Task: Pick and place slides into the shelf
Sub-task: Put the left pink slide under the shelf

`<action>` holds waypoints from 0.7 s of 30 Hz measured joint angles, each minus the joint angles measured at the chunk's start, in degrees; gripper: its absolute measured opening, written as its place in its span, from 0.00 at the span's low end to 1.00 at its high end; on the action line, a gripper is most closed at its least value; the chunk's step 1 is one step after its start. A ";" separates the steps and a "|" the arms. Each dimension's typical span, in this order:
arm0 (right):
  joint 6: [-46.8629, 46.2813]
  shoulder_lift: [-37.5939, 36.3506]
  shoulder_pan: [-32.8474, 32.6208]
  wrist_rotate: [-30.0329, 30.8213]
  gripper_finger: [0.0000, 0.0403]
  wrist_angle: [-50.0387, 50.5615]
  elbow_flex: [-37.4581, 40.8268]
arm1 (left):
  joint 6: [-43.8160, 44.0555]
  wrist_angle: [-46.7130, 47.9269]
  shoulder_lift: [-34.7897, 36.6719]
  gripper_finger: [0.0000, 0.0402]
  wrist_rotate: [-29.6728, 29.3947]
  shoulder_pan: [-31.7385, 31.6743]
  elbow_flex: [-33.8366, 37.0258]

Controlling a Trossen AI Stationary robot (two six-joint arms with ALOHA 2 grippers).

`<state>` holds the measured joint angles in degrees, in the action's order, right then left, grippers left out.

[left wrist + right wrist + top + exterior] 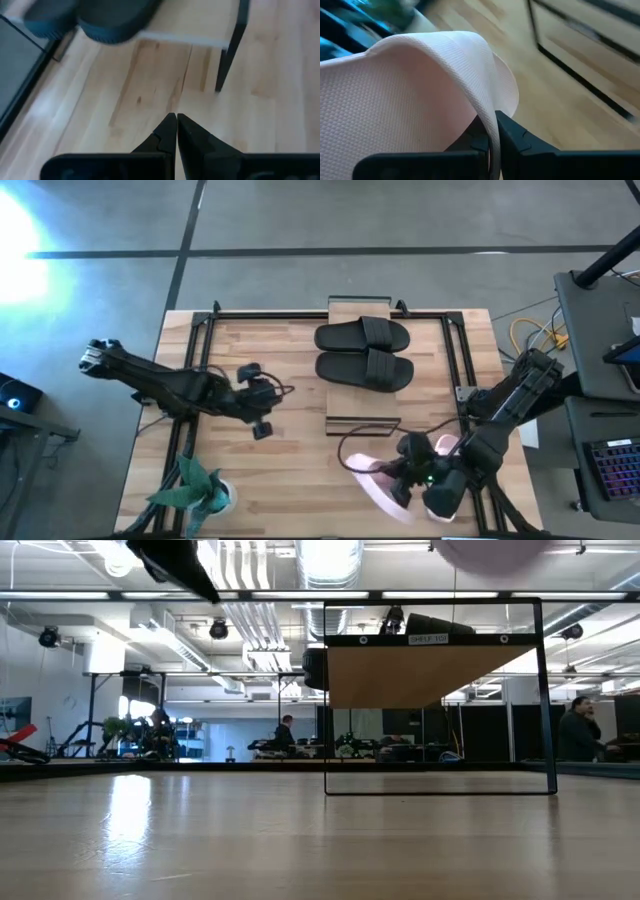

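Slides are what we are moving, and going left to right we first meet the green toy plant (193,488) at the surface's (290,370) near left corner, then our left claw (262,402), shut on nothing and hanging over bare wood left of the shelf (360,313). On that shelf's plank the black pair (364,352) already lies side by side. Right of it, near the front edge, our right claw (493,131) is pinched shut on the strap of a pink slide (420,85), with pale pink showing beneath it in the overhead view. We judge the risk is the thin strap grip: the slide could swing or slip loose on the way, or strike the shelf frame or black pair.
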<state>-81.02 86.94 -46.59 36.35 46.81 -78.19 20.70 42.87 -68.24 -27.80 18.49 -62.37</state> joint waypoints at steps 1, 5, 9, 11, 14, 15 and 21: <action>1.83 0.07 0.71 0.79 0.03 -2.46 -0.57 | 0.04 -0.36 1.32 0.00 -0.11 0.30 0.00; 9.71 0.17 3.57 3.57 0.03 -11.93 -1.27 | 1.73 -0.43 6.80 0.00 -0.12 1.72 0.00; 14.64 0.20 7.58 4.00 0.03 -16.61 -1.27 | 4.09 0.14 11.40 0.00 -1.74 3.37 0.49; 16.09 1.03 10.48 2.09 0.03 -18.17 -1.27 | 5.25 1.88 13.10 0.00 -3.45 4.62 0.90; 21.95 3.05 14.66 -4.08 0.03 -23.81 -1.18 | 8.48 6.42 14.86 0.00 -6.09 6.67 1.11; 24.29 3.85 15.96 -6.27 0.03 -26.95 -1.16 | 9.79 8.04 15.33 0.00 -6.84 7.34 1.25; 33.03 8.77 20.70 -12.48 0.03 -33.37 -4.48 | 16.19 11.91 17.30 0.00 -7.69 10.49 4.03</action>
<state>-47.99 95.70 -25.90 23.88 13.44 -82.68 36.89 54.78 -50.94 -35.48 28.98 -58.33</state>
